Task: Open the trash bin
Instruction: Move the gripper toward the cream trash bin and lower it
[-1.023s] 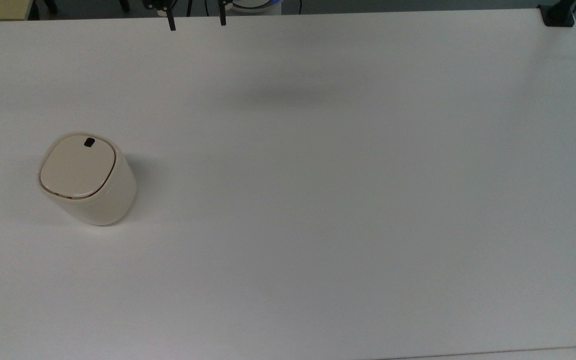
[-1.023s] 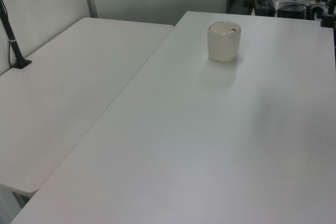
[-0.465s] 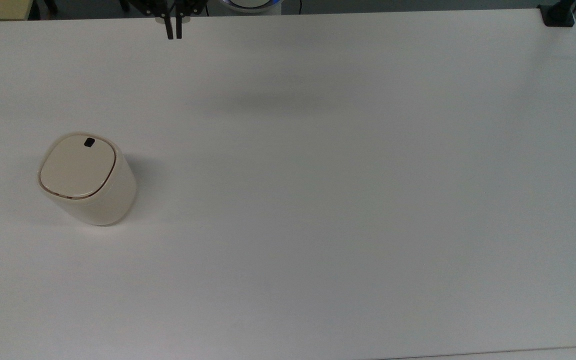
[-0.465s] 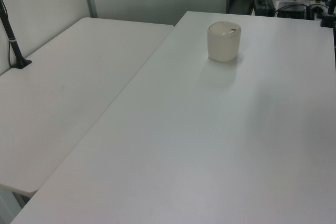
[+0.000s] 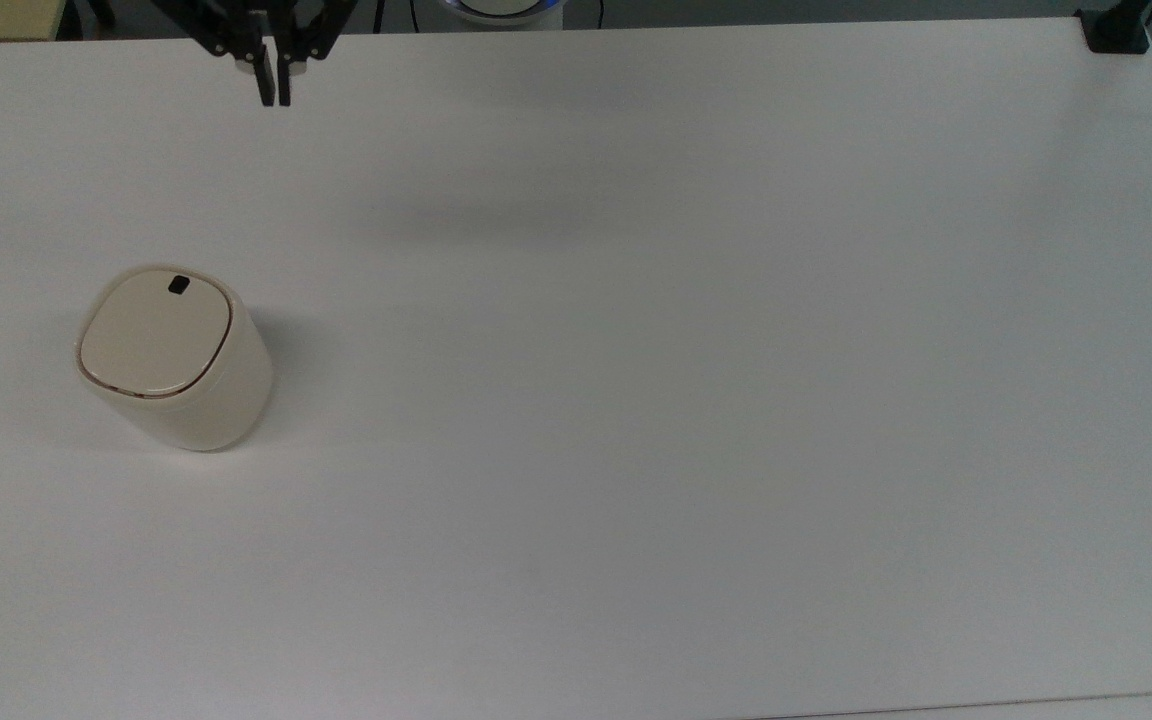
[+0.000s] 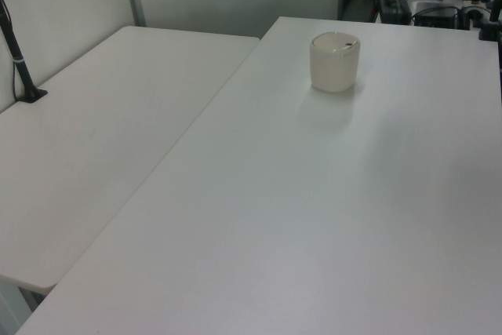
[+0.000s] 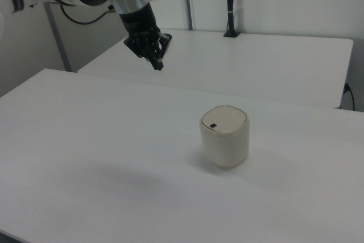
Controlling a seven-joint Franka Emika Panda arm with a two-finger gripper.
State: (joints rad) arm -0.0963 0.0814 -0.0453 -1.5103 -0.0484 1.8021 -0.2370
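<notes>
Approaching the trash bin [image 5: 176, 358], the gripper [image 5: 274, 92] hangs above the white table [image 5: 696, 400] near the top view's upper edge, its two black fingers drawn together to a narrow slit and holding nothing. The bin stands upright toward the top view's left side, well apart from the gripper, its flat lid [image 5: 156, 335] down and flush within the thin brown rim line. The small black button [image 5: 179, 286] sits at the lid edge nearest the gripper in the top view; in the right view it faces the right view's left [image 7: 212, 125]. The step in hand is judged to be the reach. Done well, the closed fingertips would descend vertically onto the button, centred, with a short firm press. An off-centre push risks sliding the light bin.
</notes>
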